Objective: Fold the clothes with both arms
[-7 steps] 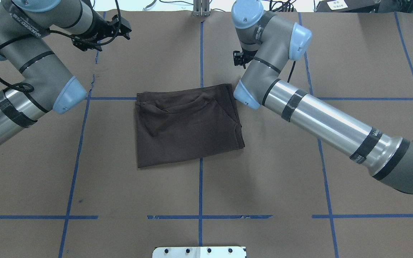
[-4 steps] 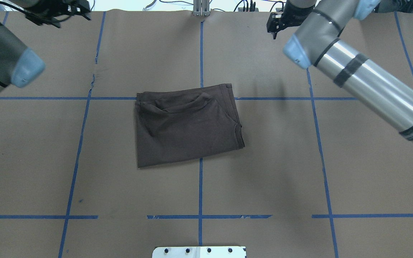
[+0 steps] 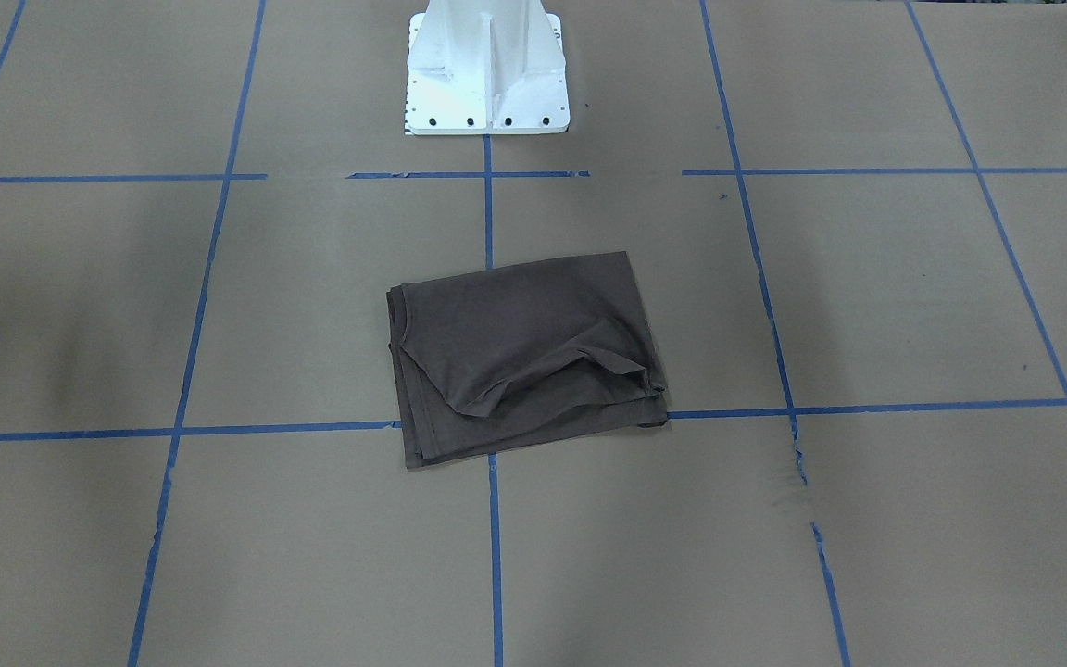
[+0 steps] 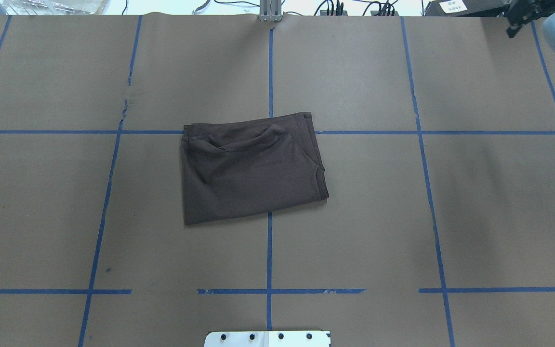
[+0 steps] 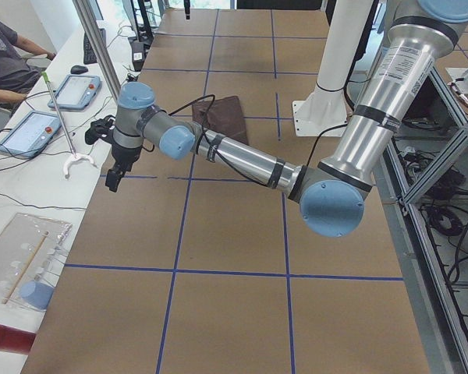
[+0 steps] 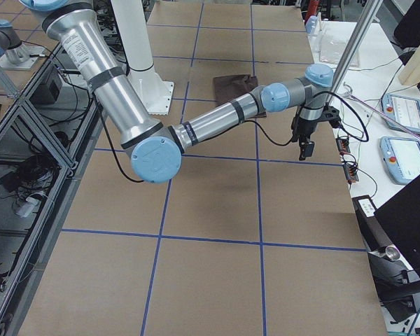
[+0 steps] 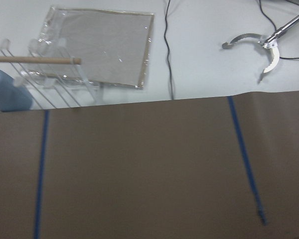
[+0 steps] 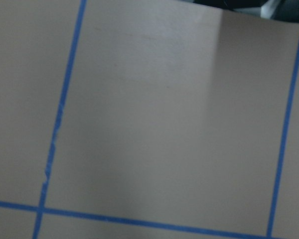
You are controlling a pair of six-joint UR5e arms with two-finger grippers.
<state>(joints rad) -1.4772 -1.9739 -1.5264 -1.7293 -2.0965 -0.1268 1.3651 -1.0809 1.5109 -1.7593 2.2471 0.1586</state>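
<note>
The clothes, a dark brown T-shirt (image 4: 253, 168), lie folded into a rough rectangle at the table's middle, with a loose fold along the far edge (image 3: 524, 357). Nothing touches it. My left gripper (image 5: 112, 179) hangs over the table's far left corner, well away from the shirt (image 5: 222, 117); I cannot tell whether it is open or shut. My right gripper (image 6: 304, 149) hangs over the far right corner. Only a dark part of it shows at the overhead view's top right (image 4: 516, 21), its jaws unclear. Both wrist views show brown paper, no fingers.
Blue tape lines grid the brown paper. The white pedestal (image 3: 487, 83) stands at the robot's side. Beyond the far edge, a white side table holds tablets (image 5: 74, 89), a plastic sleeve (image 7: 99, 47) and cables. A person (image 5: 8, 58) sits there.
Both arms have swung outward from beside the shirt toward the far corners, the left one leaving the overhead view. The shirt has not moved.
</note>
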